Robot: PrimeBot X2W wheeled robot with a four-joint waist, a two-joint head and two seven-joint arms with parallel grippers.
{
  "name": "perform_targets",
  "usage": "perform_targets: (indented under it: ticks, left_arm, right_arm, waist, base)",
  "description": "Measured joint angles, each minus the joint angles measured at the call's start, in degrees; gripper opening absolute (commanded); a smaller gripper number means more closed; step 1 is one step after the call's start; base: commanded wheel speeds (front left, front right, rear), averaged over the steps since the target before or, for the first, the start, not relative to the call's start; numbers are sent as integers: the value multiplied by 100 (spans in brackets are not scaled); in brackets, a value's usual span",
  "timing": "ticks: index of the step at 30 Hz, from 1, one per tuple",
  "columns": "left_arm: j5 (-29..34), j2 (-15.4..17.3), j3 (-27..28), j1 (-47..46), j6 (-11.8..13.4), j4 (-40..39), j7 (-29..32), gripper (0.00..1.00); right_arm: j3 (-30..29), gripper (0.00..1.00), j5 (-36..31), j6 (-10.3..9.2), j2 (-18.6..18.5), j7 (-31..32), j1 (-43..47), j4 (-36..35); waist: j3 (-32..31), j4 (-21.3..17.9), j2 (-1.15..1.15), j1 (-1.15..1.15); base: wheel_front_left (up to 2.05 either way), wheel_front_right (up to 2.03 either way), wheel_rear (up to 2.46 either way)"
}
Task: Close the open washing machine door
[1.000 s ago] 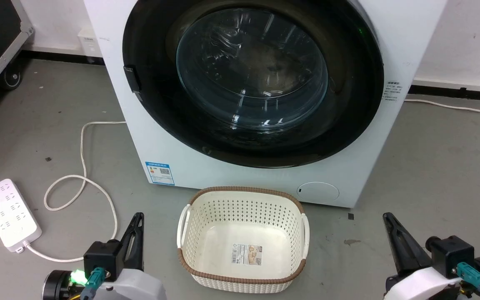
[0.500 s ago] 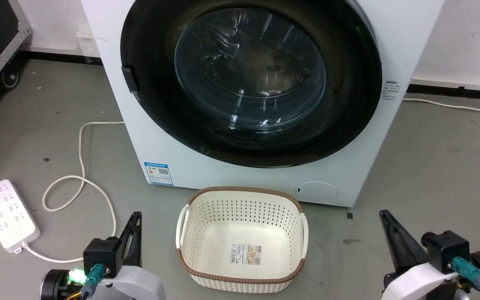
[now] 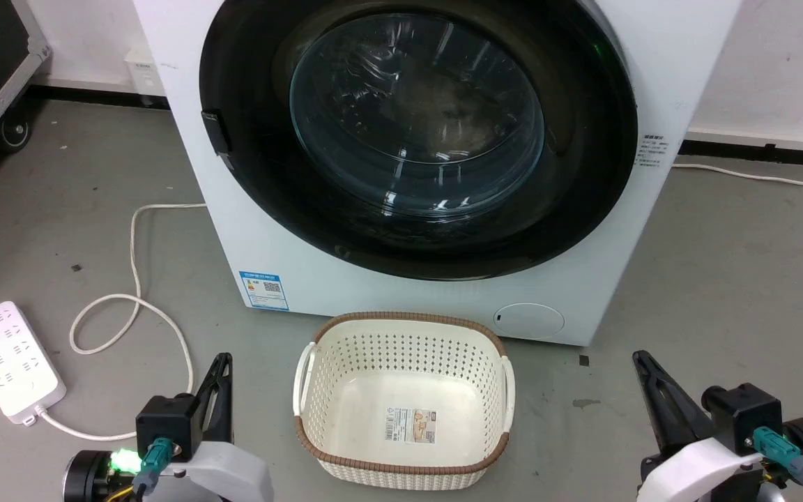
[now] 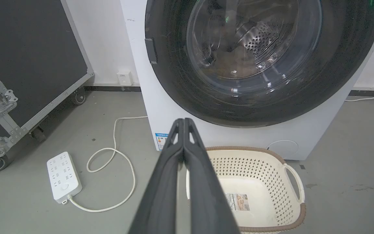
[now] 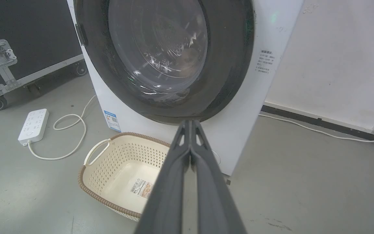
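Note:
The white washing machine (image 3: 346, 279) stands ahead on the grey floor. Its round black-rimmed door (image 3: 419, 136) with the clear glass bowl lies flat against the machine's front, handle notch on its left rim. The door (image 4: 255, 55) also shows in the left wrist view, steel drum visible through the glass, and the door (image 5: 164, 55) in the right wrist view. My left gripper (image 3: 222, 362) is low at the left, fingers together, holding nothing (image 4: 183, 121). My right gripper (image 3: 640, 359) is low at the right, also shut and empty (image 5: 191, 123). Both are well short of the machine.
A cream perforated basket (image 3: 318, 446) with a brown rim sits empty on the floor between my grippers, just before the machine. A white power strip (image 3: 11, 359) and looping cable (image 3: 133, 244) lie at the left. A black wheeled case (image 4: 28, 65) stands far left.
The head view has shifted slightly, so everything sits a little further left. Both grippers sit a touch higher in the picture. The door looks the same.

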Motion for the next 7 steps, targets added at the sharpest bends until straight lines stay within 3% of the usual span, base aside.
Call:
perform_targets:
  ticks: [7]
  left_arm:
    - [0,-2,7,-1,0,-1,0,0]
  right_arm:
    - [2,0,0,0,1,0,0,0]
  waist:
    - [0,0,0,0]
  base:
    - [0,0,0]
